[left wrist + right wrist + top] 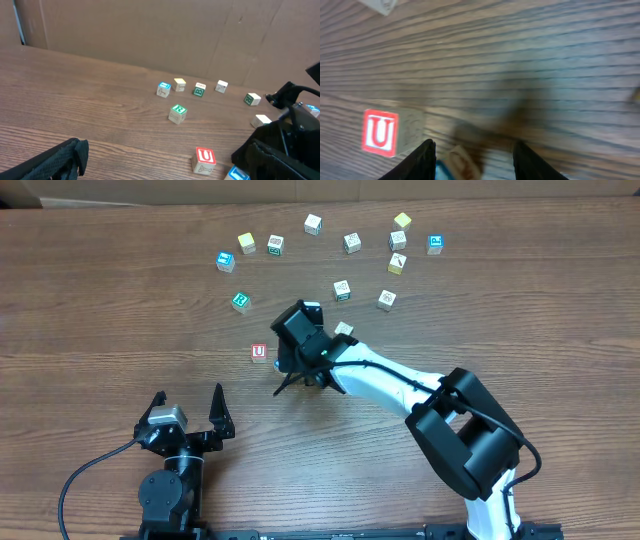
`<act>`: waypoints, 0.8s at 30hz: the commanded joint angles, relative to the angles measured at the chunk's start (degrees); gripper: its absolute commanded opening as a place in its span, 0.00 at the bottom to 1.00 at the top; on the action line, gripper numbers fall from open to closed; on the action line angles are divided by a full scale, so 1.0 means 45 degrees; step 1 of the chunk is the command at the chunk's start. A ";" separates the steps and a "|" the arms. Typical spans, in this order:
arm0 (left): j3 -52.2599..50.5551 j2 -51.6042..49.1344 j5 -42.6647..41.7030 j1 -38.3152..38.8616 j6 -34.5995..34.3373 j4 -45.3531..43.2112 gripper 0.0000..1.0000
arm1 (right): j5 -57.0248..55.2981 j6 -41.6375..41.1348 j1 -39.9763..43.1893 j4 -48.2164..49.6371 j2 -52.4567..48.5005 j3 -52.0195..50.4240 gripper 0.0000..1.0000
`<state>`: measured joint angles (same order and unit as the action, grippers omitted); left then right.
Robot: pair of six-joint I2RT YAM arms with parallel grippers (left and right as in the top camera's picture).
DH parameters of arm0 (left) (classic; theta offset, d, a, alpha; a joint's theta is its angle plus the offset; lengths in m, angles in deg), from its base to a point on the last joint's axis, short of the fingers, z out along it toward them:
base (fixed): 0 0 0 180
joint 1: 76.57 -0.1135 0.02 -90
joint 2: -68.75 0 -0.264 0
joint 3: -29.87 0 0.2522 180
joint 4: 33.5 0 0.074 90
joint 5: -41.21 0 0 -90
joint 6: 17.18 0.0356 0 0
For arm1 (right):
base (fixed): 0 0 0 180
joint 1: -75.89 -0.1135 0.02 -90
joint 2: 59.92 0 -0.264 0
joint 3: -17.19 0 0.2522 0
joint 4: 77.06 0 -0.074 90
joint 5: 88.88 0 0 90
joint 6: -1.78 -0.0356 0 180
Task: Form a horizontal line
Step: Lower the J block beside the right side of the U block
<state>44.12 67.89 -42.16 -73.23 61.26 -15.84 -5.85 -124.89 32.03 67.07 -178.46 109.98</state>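
two views place the row's cubes apart, none touching. from overhead, the red u cube (pixel 259 352) lies alone on the table (pixel 100 330), with the green r cube (pixel 240 301) further back and a pale cube (pixel 344 330) just beside the right arm (pixel 400 385). the right gripper (pixel 288 383) points down at the table near the red u cube, and what sits under it is hidden. the left gripper (pixel 190 408) is near the front edge, fingers spread wide and empty. loose cubes (pixel 313 224) curve along the far side.

from the left wrist, the red u cube (pixel 204 159) is near a blue-edged cube (pixel 236 174) that sits under the dark right arm (pixel 280 145), with a gap between them. the green r cube (pixel 177 113) and pale cube (pixel 260 120) stand well apart.

from the right wrist, the right gripper (pixel 474 147) is spread, with the blue-edged cube (pixel 457 165) between its fingers, close to one and clear of the other. the red u cube (pixel 382 132) sits just outside that finger.
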 commanded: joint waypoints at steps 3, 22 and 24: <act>-0.0049 0.0121 -0.0107 -0.0078 0.0282 -0.0005 1.00 | -0.0277 0.0573 0.0053 -0.0442 0.1224 0.0209 0.47; -0.0049 0.0121 -0.0107 -0.0078 0.0287 -0.0005 1.00 | 0.1914 -0.0743 0.0073 -0.2210 0.0976 -0.0097 0.04; -0.0049 0.0121 -0.0107 -0.0078 0.0282 -0.0005 1.00 | 0.1967 -0.1467 -0.0019 -0.2152 0.0704 -0.0262 0.04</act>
<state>44.12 67.89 -42.16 -73.23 61.26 -15.84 0.71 -127.68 32.75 56.99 -173.52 110.02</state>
